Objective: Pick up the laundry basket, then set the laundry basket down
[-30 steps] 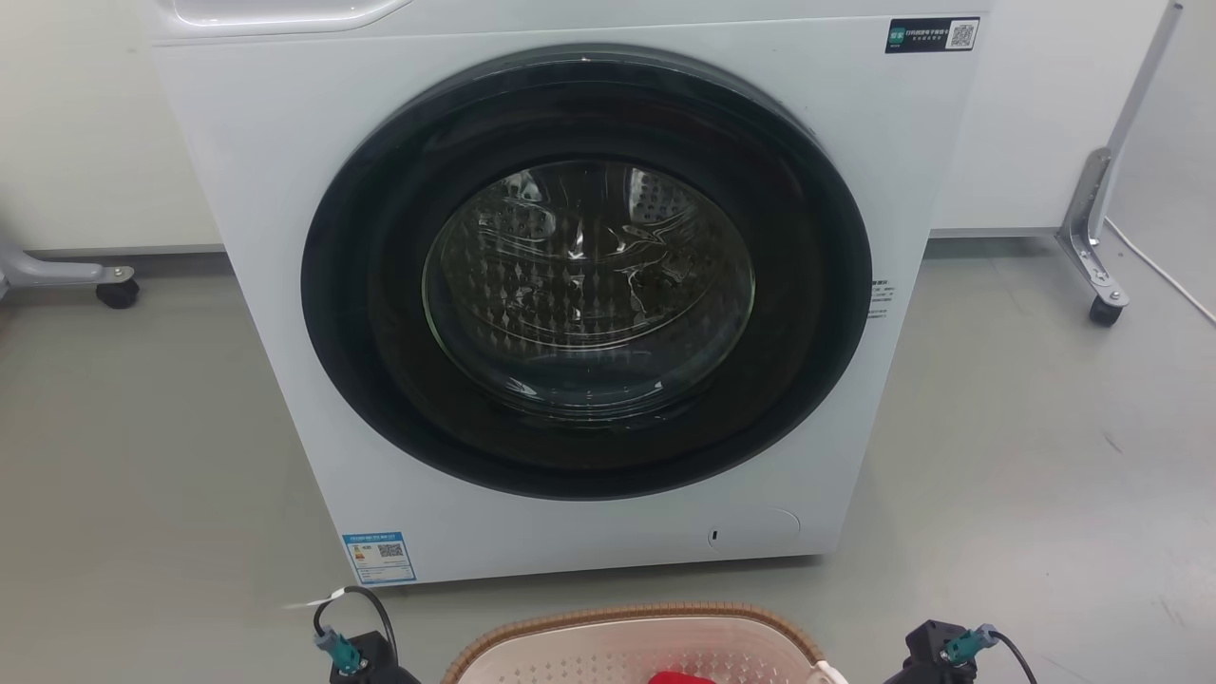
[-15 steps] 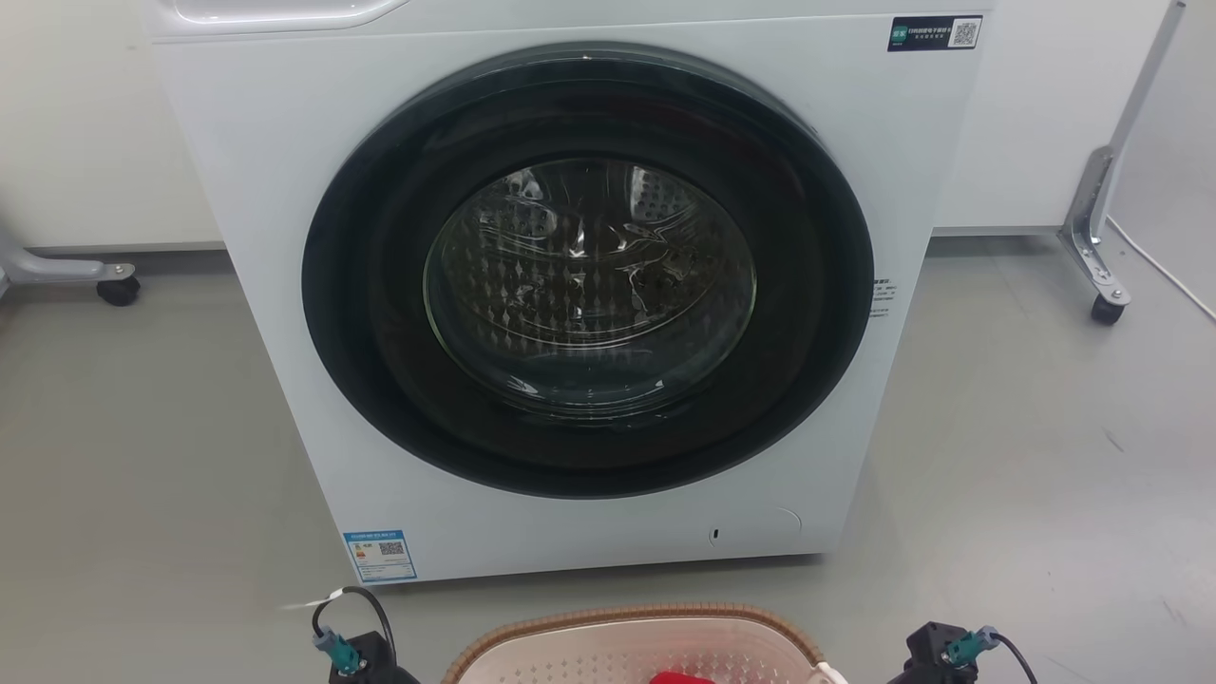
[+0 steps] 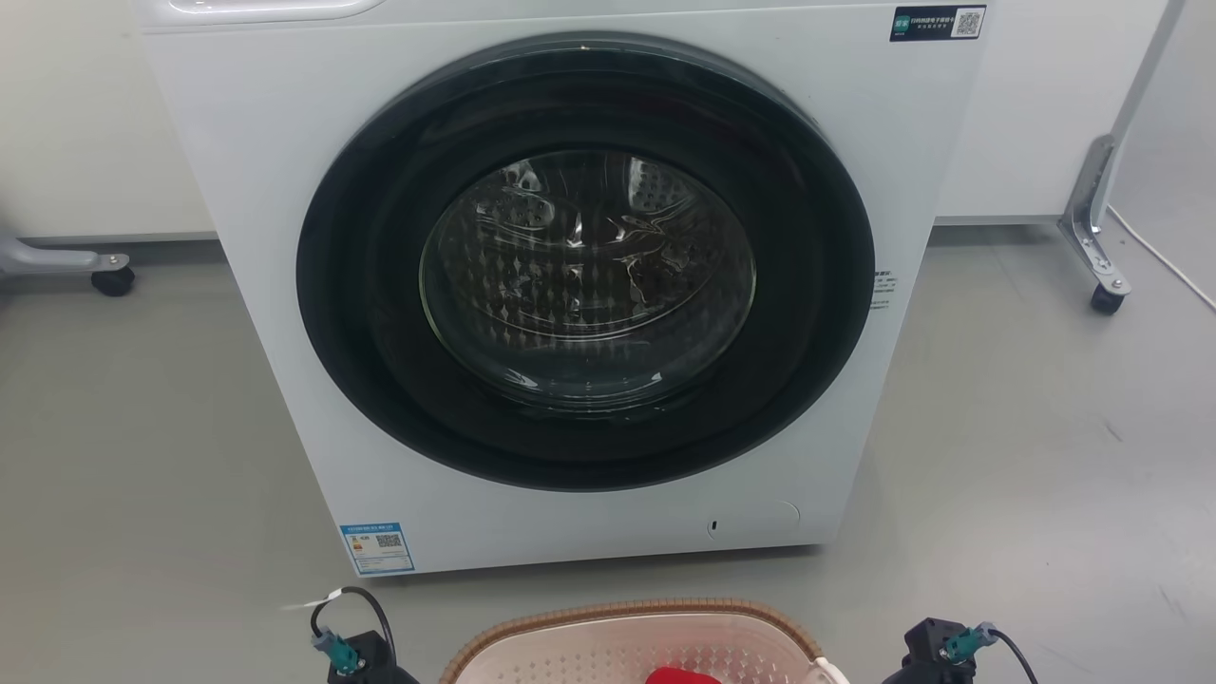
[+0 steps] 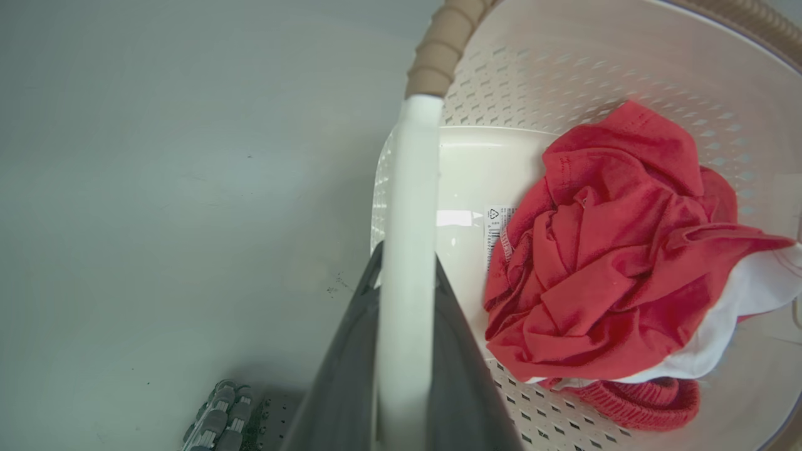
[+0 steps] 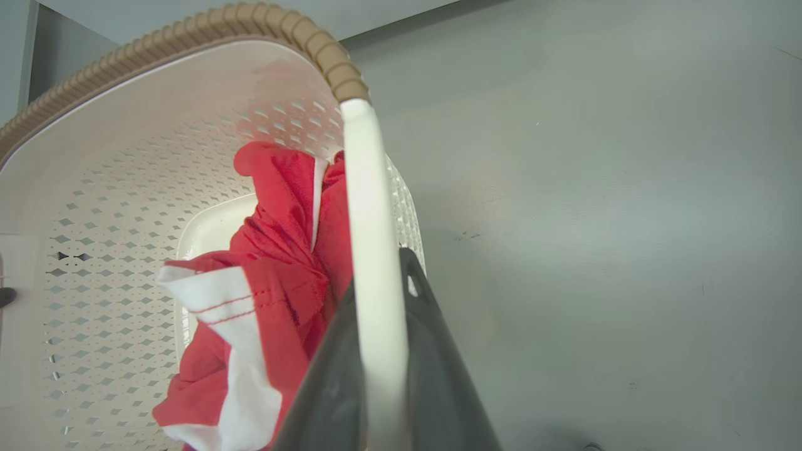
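The laundry basket [image 3: 570, 651], cream with a brown woven-look rim, shows at the bottom centre of the head view, in front of the washing machine. Red and white clothing [image 4: 614, 250] lies inside it. In the left wrist view my left gripper [image 4: 406, 294] is shut on the basket's white side handle [image 4: 410, 188]. My right gripper [image 5: 379, 294] is shut on the other white handle [image 5: 366, 188] in the right wrist view, with the basket wall [image 5: 113, 207] to its left. Whether the basket touches the floor cannot be told.
A white washing machine [image 3: 275, 190] with its round dark door [image 3: 584, 266] closed stands close ahead on the grey floor. Metal frame legs on casters stand at the far left [image 3: 104, 271] and far right [image 3: 1092, 237]. A wheeled part of my base [image 4: 216, 416] shows below the left handle.
The whole head picture has shifted up a little, so the camera has moved. Both grippers keep their hold on the handles.
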You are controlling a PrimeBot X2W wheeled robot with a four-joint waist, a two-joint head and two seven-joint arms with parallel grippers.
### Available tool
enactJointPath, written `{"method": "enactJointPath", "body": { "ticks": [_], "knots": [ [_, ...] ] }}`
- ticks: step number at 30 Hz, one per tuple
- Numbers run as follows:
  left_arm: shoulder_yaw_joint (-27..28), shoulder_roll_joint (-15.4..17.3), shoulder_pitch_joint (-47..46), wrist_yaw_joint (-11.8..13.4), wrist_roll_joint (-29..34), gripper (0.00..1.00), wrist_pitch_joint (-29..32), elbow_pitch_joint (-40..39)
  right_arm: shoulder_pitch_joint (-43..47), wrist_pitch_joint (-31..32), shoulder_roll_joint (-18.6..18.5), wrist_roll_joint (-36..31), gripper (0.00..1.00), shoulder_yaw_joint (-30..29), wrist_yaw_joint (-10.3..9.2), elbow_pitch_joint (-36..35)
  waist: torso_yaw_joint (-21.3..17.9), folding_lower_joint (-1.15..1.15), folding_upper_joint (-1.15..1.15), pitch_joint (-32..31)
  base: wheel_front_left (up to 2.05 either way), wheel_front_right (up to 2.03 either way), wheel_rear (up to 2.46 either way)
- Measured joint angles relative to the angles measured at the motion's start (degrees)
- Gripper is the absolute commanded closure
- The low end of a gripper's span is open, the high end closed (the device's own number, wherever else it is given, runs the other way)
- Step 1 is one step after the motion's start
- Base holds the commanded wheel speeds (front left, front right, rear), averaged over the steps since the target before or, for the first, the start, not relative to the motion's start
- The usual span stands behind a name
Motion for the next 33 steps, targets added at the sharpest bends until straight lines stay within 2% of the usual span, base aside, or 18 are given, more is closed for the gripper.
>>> {"method": "enactJointPath", "body": {
  "ticks": [16,33],
  "knots": [
    [0.33,-0.04,-0.81,0.60,-0.38,1.00,-4.87,-0.80,-1.25,-4.43,-0.55,0.26,1.00,0.71,0.00,-1.60,-0.31,0.00,0.00,5.27,0.00,0.00,0.00],
    [-0.02,0.24,-8.73,1.79,0.76,1.00,-11.46,-4.11,-10.02,-10.79,-1.60,-0.27,1.00,0.31,0.01,-2.86,0.11,0.01,0.00,17.80,0.00,0.00,0.00]
  ]
}}
